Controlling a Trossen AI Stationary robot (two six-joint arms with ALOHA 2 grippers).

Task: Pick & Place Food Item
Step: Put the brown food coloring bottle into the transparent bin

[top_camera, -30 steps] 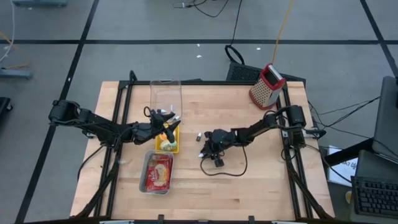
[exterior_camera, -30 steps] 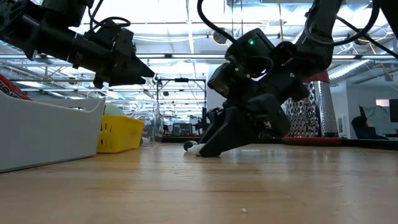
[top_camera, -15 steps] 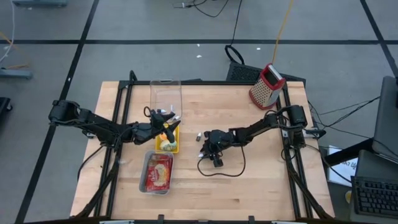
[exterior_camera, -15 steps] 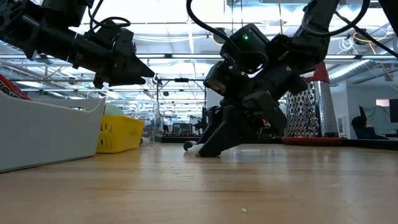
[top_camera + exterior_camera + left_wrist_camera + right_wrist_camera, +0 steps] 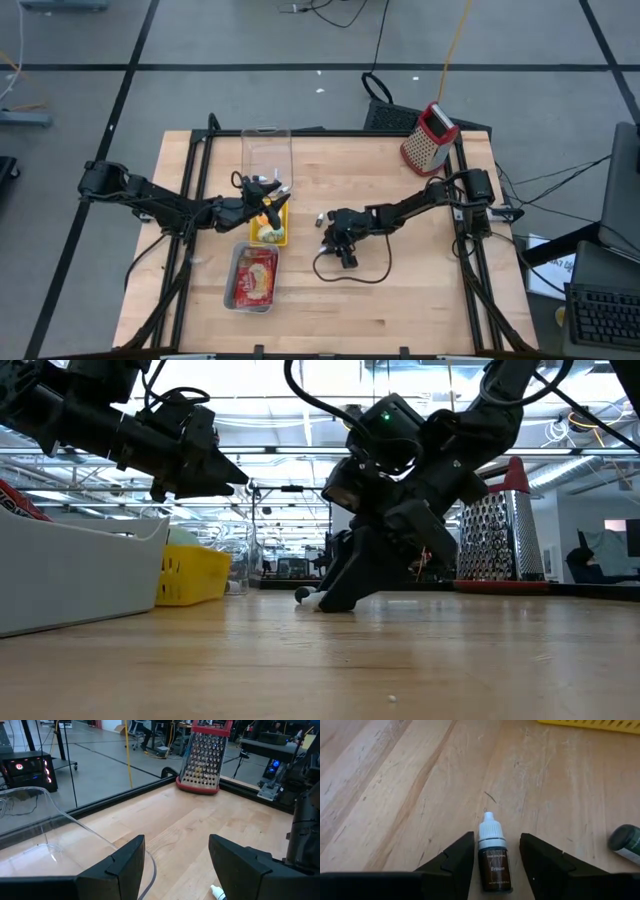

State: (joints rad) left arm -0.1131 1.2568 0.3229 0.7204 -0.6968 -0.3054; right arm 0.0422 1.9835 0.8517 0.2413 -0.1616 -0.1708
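Two small bottles on wooden table near centre: brown dropper bottle lying flat, white cap forward, and dark green bottle just beside. Right gripper low over dropper bottle, fingers parted either side of it, contact not discernible. Left gripper open, empty, above yellow basket. Grater at far right corner.

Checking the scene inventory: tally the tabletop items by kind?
Dropper bottles on the bare table: 2 (brown-labelled one between the right gripper's fingers, dark green one beside it)
Yellow basket: 1
Clear container: 1
Food tray: 1
Box grater: 1
Total: 6, not counting what is inside the containers
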